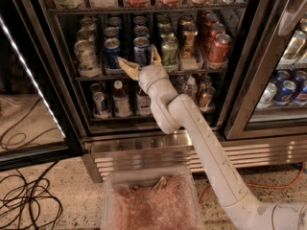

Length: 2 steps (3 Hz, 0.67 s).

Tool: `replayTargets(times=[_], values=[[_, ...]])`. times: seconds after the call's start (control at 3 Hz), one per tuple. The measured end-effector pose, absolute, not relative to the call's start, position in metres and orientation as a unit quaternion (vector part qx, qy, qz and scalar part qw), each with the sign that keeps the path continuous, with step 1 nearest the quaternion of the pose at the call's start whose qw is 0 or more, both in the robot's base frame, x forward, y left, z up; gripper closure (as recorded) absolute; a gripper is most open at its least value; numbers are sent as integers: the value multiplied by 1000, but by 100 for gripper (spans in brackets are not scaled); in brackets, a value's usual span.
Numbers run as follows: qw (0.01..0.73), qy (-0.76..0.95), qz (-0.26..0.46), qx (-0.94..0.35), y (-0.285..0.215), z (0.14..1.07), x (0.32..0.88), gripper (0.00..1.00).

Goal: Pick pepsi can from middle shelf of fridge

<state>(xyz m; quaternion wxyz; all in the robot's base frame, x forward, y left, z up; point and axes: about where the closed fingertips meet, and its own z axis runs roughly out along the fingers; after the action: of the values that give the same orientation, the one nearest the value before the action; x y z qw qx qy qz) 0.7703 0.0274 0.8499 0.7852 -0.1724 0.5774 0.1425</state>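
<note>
Your gripper is sitting at the front edge of the middle shelf, released and spread wide: one finger is pointing out toward ten o'clock, the other is standing up toward one o'clock. The pepsi can is standing upright in the front row just at twelve o'clock of the wrist, in the gap between those two fingers, and nothing is gripping it yet. Judging from this, you are lining up the approach, not closing. Cans are crowding it: a darker blue can is standing just beside it at nine o'clock, and a green-silver can is standing just beside it at three o'clock. That is where the trouble is likely lying. The upright finger is looking very near the green-silver can, so pushing straight in may be nudging that neighbour back or tipping it. The other finger is angling toward the darker blue can and could be wedging between the two, or catching the wrong one. The can is smooth and round, so a shallow or skewed pinch may be letting it slip. The arm is also crossing low over the fridge sill at five o'clock, so watch the elbow while pulling out.
</note>
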Motion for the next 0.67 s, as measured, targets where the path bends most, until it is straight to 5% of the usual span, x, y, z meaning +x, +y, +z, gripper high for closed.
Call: replayTargets(times=[0.67], values=[[787,578,134,-166,25,853,782,28]])
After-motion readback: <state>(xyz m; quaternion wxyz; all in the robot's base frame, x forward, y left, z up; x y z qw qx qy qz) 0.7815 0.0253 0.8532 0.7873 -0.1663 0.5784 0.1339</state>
